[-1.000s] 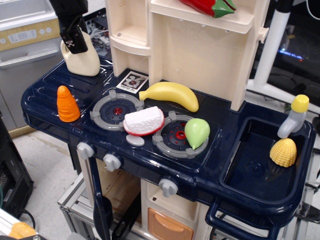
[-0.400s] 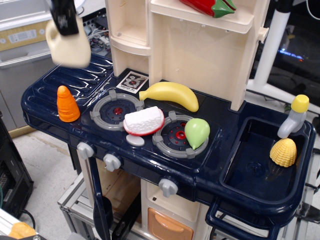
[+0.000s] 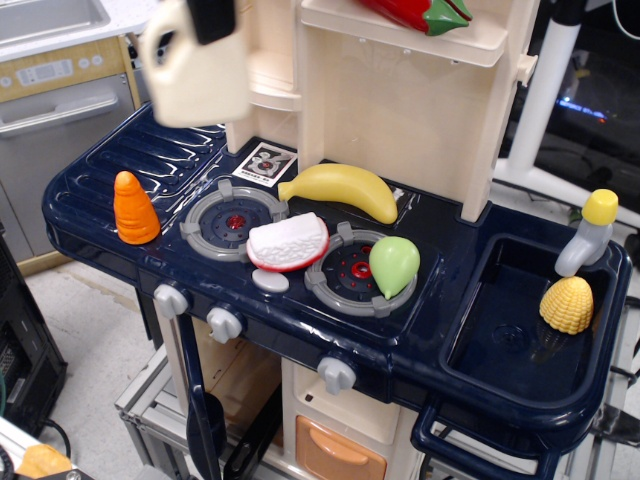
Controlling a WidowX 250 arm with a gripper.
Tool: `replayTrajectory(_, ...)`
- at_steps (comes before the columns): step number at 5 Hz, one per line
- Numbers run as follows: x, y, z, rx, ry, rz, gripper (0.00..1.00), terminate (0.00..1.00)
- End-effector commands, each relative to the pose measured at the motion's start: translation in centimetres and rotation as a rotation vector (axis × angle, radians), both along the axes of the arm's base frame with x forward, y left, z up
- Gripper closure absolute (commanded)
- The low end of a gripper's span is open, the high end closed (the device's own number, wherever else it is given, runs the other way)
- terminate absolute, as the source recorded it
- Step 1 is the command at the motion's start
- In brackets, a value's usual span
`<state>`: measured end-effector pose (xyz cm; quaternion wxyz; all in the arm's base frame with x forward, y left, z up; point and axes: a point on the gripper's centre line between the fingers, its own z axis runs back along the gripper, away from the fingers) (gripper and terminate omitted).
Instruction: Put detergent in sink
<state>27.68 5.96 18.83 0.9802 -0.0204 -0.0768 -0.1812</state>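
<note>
The sink [image 3: 520,320] is sitting at the counter's right end, with a yellow corn cob [image 3: 566,304] lying inside it below the faucet [image 3: 588,233]. Farther back on the left, the gripper [image 3: 212,15] is clamping the blurred detergent [image 3: 195,72] from above, hanging it in the air over the ribbed drainboard [image 3: 150,165], well apart from the sink.
</note>
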Motion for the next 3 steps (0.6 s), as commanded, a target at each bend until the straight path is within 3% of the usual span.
replayTrajectory(1,2.9,-8.2,1.3,-0.133,-0.030,0.207,1.00,0.00)
replayTrajectory(2,3.2,-12.8,-0.6,-0.189,-0.059,0.287,1.00,0.00)
replayTrajectory(3,3.6,-17.8,-1.8,-0.182,-0.072,0.315,1.00,1.00)
